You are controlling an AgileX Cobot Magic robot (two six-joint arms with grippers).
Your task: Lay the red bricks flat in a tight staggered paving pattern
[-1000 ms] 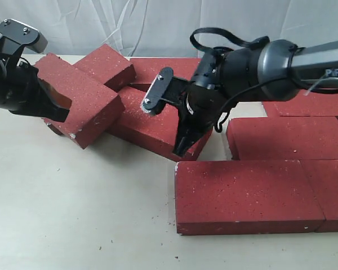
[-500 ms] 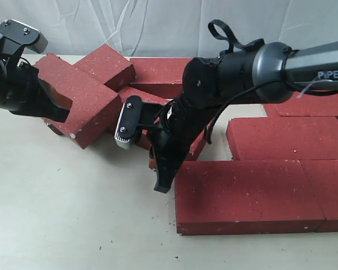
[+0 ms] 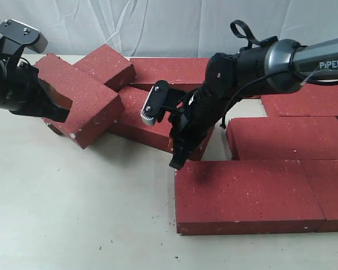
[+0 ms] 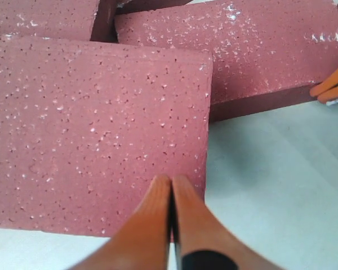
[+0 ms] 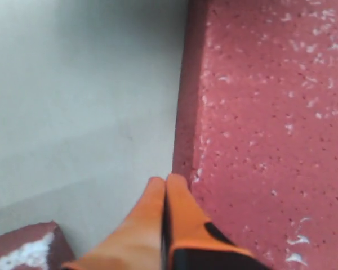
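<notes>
The right gripper (image 3: pixel 177 161) is clenched tight with nothing in it. The wrist view shows its orange fingers (image 5: pixel 180 197) pressed together right at the near edge of the askew brick behind the front one. Can't tell if they actually touch it. The front brick lies flat on the pale table (image 3: pixel 73 214), snug against more flat red bricks (image 3: pixel 281 138) beside and behind it. The left gripper (image 3: pixel 65 106) is pinched shut and empty too, tips over a tilted brick (image 3: pixel 81 95) in the loose pile at back left. The askew brick (image 3: pixel 138 126) sits under the right arm.
</notes>
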